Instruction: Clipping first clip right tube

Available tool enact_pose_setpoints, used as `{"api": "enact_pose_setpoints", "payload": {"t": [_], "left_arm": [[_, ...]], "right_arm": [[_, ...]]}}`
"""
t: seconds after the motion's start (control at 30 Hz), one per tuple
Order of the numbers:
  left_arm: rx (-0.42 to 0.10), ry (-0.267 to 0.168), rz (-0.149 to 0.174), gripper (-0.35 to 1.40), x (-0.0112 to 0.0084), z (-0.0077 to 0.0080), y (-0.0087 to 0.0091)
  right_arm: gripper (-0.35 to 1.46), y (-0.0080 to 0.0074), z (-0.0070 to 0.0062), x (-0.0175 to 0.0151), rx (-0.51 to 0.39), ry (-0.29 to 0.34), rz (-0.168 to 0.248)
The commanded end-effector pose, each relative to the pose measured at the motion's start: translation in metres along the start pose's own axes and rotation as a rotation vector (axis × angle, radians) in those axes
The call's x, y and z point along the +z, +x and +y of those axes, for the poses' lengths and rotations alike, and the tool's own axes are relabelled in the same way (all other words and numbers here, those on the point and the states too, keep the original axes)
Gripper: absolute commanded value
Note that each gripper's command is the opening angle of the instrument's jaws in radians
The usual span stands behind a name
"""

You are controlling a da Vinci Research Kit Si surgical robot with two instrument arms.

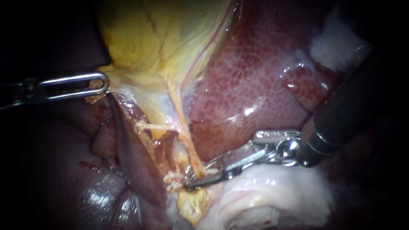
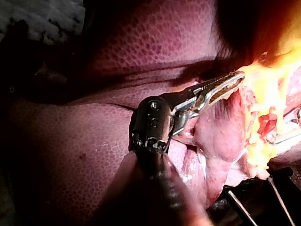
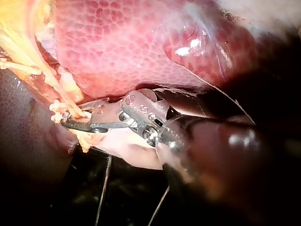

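Note:
The yellow gallbladder (image 1: pixel 162 38) hangs at the top centre. My left instrument (image 1: pixel 100 83) comes in from the left, and its slotted jaws are shut on the gallbladder's lower left edge; the left wrist view shows that instrument (image 2: pixel 237 80) gripping yellow tissue. A thin pale tube, the right tube (image 1: pixel 183 123), runs down from the gallbladder. My right instrument (image 1: pixel 187 183) reaches in from the right and its jaws are open around the tube's lower end, their tips still apart. In the right wrist view the tube (image 3: pixel 56 89) passes between that instrument's (image 3: pixel 66 120) jaws.
A short pale clip lies across the tissue to the left of the tube. Red mottled liver (image 1: pixel 255 76) fills the right, with a darker lobe (image 1: pixel 64 179) at lower left. Glistening white tissue (image 1: pixel 272 191) lies under the right instrument's shaft.

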Motion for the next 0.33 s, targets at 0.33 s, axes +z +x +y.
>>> {"api": "enact_pose_setpoints", "payload": {"t": [0.33], "left_arm": [[0.0, 0.0, 0.0, -0.35, 0.0, 0.0001, 0.0]], "right_arm": [[-0.22, -0.0007, 0.0003, 0.0005, 0.001, -0.005, -0.003]]}}
